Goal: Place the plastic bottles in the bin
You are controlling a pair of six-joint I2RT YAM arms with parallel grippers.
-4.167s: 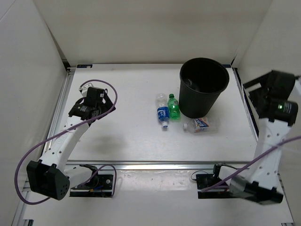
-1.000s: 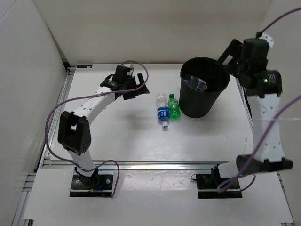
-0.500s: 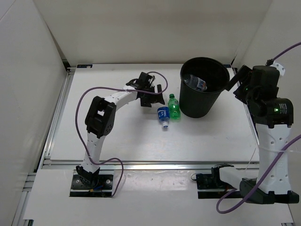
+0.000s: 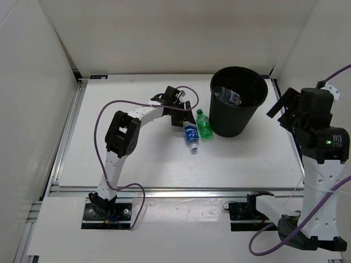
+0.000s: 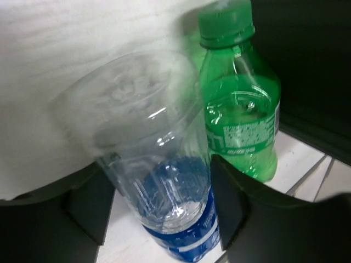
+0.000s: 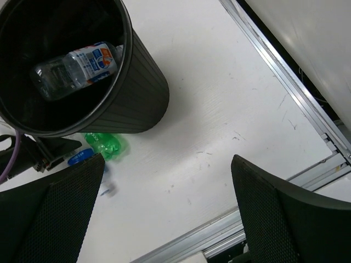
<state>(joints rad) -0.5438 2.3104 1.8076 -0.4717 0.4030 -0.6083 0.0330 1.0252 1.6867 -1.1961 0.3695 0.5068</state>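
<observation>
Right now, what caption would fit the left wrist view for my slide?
Left gripper straddles the blue-label clear bottle, green bottle alongside, black bin behind.

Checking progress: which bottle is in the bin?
The clear bottle with the white-red-blue label, lying inside the black bin; the blue-labelled bottle and the green bottle lie outside it.

Left bottle [image 4: 190, 133] beside right bottle [image 4: 203, 126], both left of bin [image 4: 233, 123]; third bottle [image 4: 232, 97] inside.
</observation>
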